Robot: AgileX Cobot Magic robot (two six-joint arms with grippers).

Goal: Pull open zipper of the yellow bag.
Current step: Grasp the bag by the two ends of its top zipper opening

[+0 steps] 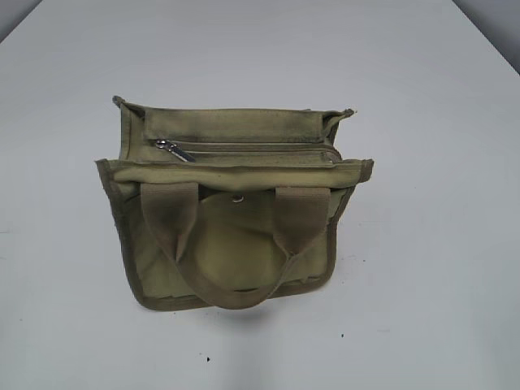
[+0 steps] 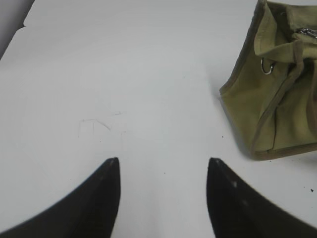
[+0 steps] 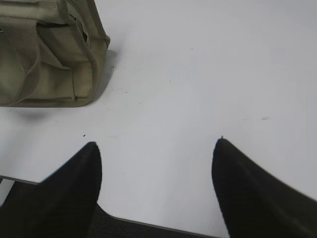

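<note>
A: How much of the job is done?

B: None of it can be seen as done. The yellow bag (image 1: 231,207) is set in the middle of the white bench (image 1: 439,244). The zipper (image 1: 252,151) along its top is seen shut from end to end, and the small silver pull tab (image 1: 173,149) is parked at the left end.

A: So what is left?

B: All of it, most likely. The tab is not yet touched, and the bag is not held.

A: Where are the arms kept?

B: Neither arm is seen in the wide view. The left gripper (image 2: 163,171) is held low over bare bench, with the bag off to its right. The right gripper (image 3: 156,156) is held near the bench edge, with the bag off to its left.

A: And the fingers?

B: Both pairs are spread apart, and nothing is held between them.
</note>
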